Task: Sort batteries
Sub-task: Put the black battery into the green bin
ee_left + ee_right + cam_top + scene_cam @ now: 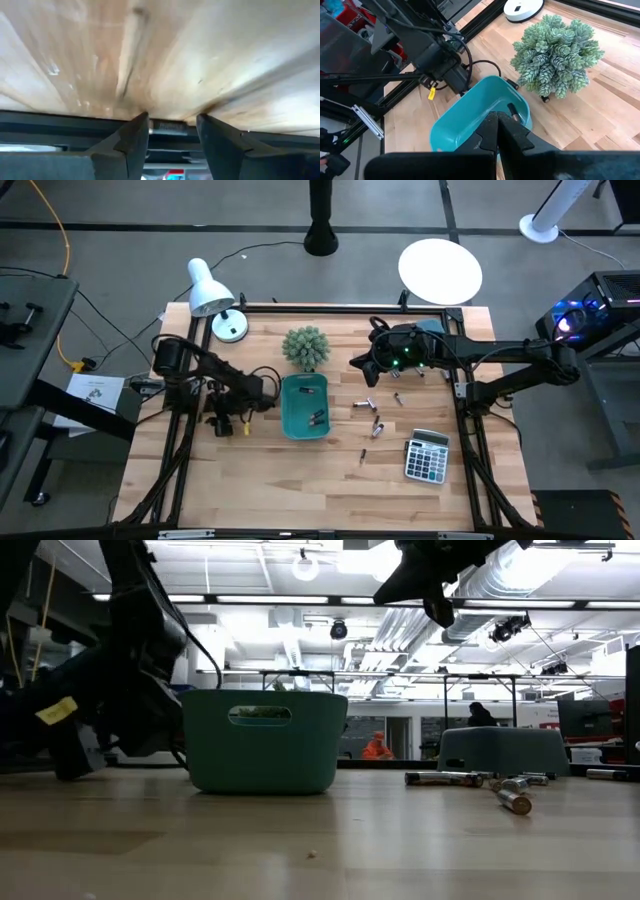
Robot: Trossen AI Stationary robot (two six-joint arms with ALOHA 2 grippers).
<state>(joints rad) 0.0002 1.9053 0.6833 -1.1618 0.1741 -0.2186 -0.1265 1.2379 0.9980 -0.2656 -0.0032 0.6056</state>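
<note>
No readable text anywhere.

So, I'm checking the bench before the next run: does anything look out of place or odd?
Mostly the loose batteries scattered at different angles on the wooden table, right of the teal tray, which already holds a few. The left gripper sits at the table's left edge with its fingers partly open. Nothing looks damaged.

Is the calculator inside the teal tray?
No. In the high view the calculator lies on the bare table, well apart from the teal tray.
</note>
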